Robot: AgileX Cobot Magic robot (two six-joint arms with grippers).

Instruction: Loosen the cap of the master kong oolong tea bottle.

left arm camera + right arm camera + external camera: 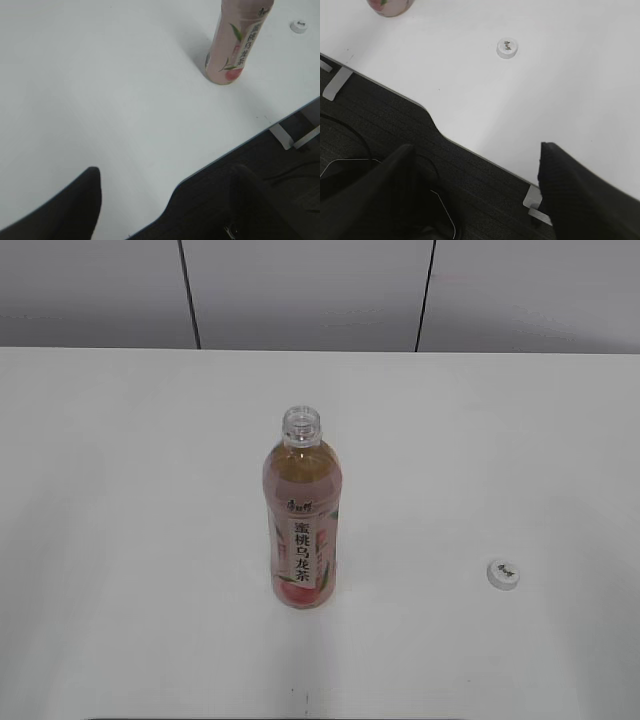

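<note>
The master kong oolong tea bottle [303,530] stands upright in the middle of the white table [120,490], its clear threaded neck bare and open. Its lower part shows in the left wrist view [234,50] and its base in the right wrist view [391,7]. The white cap [505,573] lies flat on the table to the bottle's right, mark up, and shows in both wrist views [299,26] [508,48]. My left gripper [165,180] is open and empty over the table's front edge. My right gripper [475,152] is open and empty at the front edge. Neither gripper shows in the exterior view.
The table's front edge [260,132] runs diagonally through both wrist views, with dark floor below it. Grey metal brackets [335,82] stick out under the edge. A grey panelled wall [310,290] stands behind the table.
</note>
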